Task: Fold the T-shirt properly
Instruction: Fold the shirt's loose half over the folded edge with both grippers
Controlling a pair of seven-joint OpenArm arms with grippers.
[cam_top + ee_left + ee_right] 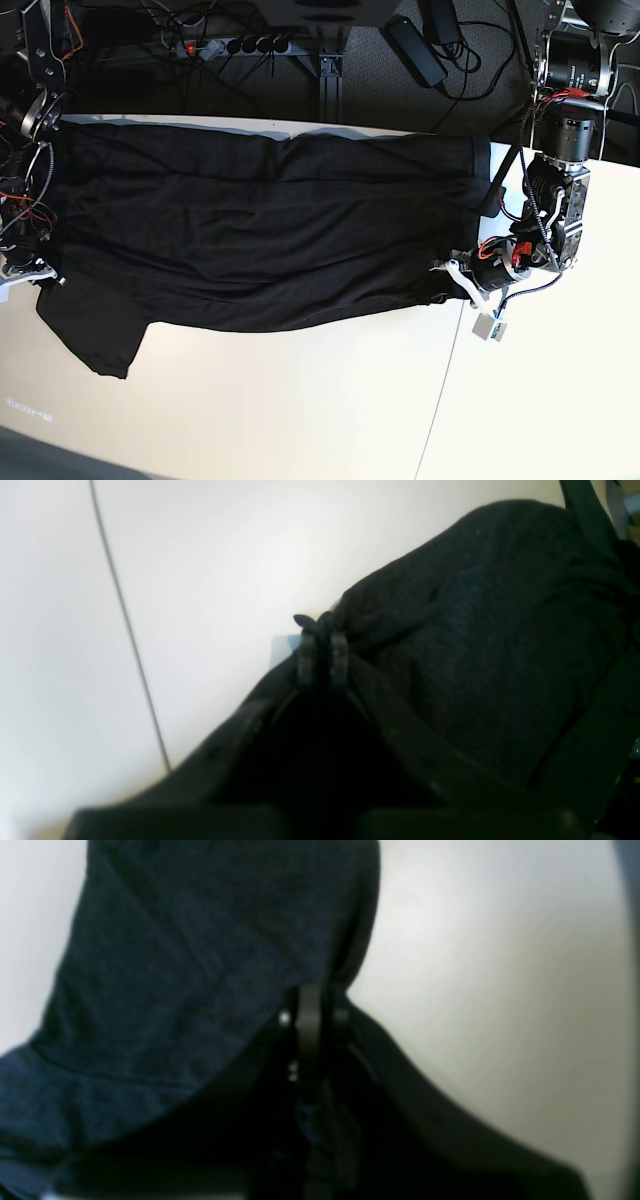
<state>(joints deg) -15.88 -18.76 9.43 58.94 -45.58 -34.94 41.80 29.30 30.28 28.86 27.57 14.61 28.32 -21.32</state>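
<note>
White table (300, 400) with thin seam line (440, 390); behind its far edge, black power strip (235, 45), tangled cables (470, 60), dark floor.

Both wrist views are soft and out of focus. In the left wrist view the T-shirt (500, 645) runs off the frame at three o'clock, and the left gripper (323, 652) shows only dark fingertips, its body lost in shadow toward six o'clock. In the right wrist view the cloth leaves the frame at twelve and nine o'clock, and the right gripper (320, 1015) is a blurred dark shape. In the base view, the right gripper is partly visible at the garment's nine o'clock edge.
</note>
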